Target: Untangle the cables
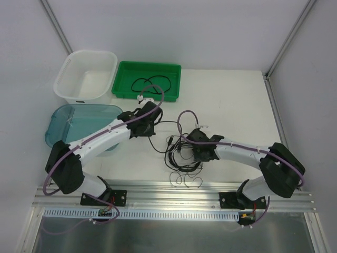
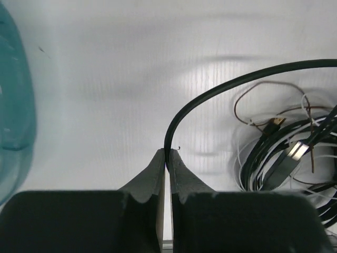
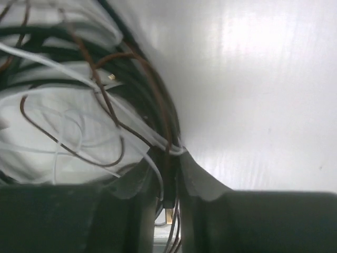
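Observation:
A tangle of cables (image 1: 181, 155) lies on the white table between the two arms: black loops, a thin white cord and a thin brown wire. My left gripper (image 2: 168, 154) is shut on one black cable (image 2: 221, 87), which arcs right toward the tangle (image 2: 287, 158). In the top view the left gripper (image 1: 149, 126) is left of the pile and the black cable (image 1: 166, 124) runs from it to the pile. My right gripper (image 3: 167, 158) is shut on a bundle of black, white and brown cables (image 3: 100, 89); it (image 1: 196, 150) sits on the tangle's right side.
A green tray (image 1: 147, 80) at the back holds a coiled black cable (image 1: 152, 83). A white tub (image 1: 86, 75) stands left of it. A translucent blue tub stands at the left, partly under my left arm. The metal rail (image 1: 174, 192) runs along the near edge.

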Controlling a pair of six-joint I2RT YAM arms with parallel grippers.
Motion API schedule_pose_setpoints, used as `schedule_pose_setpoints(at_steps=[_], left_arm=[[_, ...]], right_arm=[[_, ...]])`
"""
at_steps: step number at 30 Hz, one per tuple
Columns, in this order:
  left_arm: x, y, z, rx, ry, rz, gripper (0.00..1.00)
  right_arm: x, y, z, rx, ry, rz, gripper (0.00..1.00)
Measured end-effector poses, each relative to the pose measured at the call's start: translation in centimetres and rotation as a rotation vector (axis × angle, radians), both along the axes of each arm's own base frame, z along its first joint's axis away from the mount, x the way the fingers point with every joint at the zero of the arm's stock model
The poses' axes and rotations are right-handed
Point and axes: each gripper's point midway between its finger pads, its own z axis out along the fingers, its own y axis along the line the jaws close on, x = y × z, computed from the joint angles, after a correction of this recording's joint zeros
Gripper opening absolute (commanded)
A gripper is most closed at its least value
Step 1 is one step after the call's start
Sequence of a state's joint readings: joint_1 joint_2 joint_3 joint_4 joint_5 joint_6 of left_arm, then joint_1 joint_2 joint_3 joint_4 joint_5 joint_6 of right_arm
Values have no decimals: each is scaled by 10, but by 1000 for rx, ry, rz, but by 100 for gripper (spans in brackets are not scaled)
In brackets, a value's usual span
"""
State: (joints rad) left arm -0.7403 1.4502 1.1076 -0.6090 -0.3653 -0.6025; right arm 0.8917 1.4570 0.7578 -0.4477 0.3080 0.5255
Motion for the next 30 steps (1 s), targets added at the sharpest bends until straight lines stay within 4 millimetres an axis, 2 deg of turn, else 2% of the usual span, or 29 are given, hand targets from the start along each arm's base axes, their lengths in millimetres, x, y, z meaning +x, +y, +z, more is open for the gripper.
schedule_pose_setpoints(at_steps=[3, 7, 11, 14, 17, 18, 21, 23, 26, 30], left_arm=[[15, 15, 40, -25, -86, 37, 0], [32, 41, 100, -57, -220, 93, 0], [33, 58, 153, -88, -339, 118, 0], [29, 68, 179, -107, -395, 126, 0], [23, 76, 195, -119, -426, 130, 0], [22, 78, 199, -124, -434, 131, 0], [18, 77, 205, -147, -439, 119, 0], [15, 72, 206, -171, -427, 94, 0], [11, 61, 203, -211, -396, 47, 0], [4, 49, 199, -252, -357, -4, 0]], right_arm=[[9, -16, 9, 3, -19, -55, 8], [23, -46, 38, 10, -91, -124, 8], [32, -84, 68, -30, -164, -191, 10], [37, -104, 82, -60, -188, -223, 11], [39, -116, 89, -72, -196, -240, 31], [39, -118, 90, -72, -194, -242, 45], [38, -118, 88, -64, -174, -212, 72], [36, -113, 89, -44, -165, -182, 77], [33, -99, 98, 24, -179, -105, 79], [36, -63, 127, 153, -250, 77, 79]])
